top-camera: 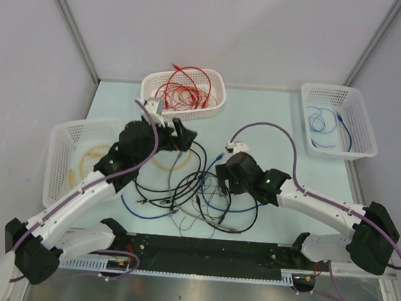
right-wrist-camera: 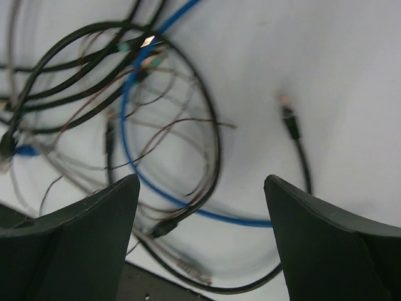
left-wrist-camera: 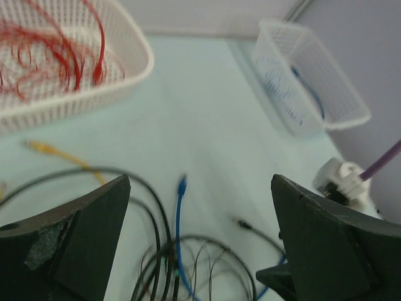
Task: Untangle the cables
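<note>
Cables: the tangle [top-camera: 191,191] sits mid-bench between the two arms. It's black loops, a blue one and thin grey wires all crossing over each other.
Blue cable in the pile: [right-wrist-camera: 135,163] it curves through the black loops, and one plug end lies on the far side of the knot.
Loose black plug: [right-wrist-camera: 288,116] a black cable end on bare bench, off to the side of the main knot.
Yellow cable: [left-wrist-camera: 62,157] a stretch of it lies flat on the bench at the far-left edge of the tangle, near the basket with the reds.
Red cables: [top-camera: 184,91] all bundled in the middle basket [top-camera: 210,110] at the far edge.
Sorted blue cable: [top-camera: 326,125] a loose coil in the right basket [top-camera: 370,135], far right corner.
Left basket: [top-camera: 57,154] white mesh on the left side of the bench, with a yellowish coil [top-camera: 82,163] inside.
Left gripper: [left-wrist-camera: 200,182] jaws spread wide with nothing between them; it hovers over the far-left part of the tangle.
Right gripper: [right-wrist-camera: 202,182] also spread apart and gripping nothing — it's above the right side of the pile, looking down on the loops.
Bench: [top-camera: 272,114] pale blue-green top.
</note>
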Available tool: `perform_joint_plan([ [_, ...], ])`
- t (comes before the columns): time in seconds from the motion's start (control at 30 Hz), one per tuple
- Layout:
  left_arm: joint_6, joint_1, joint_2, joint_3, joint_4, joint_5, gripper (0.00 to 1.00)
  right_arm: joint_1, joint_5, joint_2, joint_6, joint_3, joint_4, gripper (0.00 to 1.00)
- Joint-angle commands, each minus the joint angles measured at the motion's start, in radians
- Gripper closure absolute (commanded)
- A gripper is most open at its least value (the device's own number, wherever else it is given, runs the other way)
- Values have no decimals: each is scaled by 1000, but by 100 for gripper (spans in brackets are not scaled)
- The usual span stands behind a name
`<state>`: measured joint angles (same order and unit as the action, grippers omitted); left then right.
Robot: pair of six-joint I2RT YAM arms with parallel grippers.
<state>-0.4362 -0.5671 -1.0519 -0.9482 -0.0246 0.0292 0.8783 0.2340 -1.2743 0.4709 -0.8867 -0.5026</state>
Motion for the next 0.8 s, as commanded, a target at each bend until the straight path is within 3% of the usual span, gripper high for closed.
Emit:
perform_joint_plan([
  [0.0, -55, -57, 220, 162, -135, 106, 0, 210, 83, 12, 2, -17, 94, 15],
  [0.17, -75, -59, 389, 262, -204, 147, 0, 292, 58, -54, -14, -9, 140, 22],
  [0.3, -78, -59, 405, 262, -259, 140, 0, 298, 27, -140, -18, -9, 196, 28],
  [0.77, -64, -59, 463, 293, -328, 163, 0, 191, -56, -349, -49, -9, 349, 50],
])
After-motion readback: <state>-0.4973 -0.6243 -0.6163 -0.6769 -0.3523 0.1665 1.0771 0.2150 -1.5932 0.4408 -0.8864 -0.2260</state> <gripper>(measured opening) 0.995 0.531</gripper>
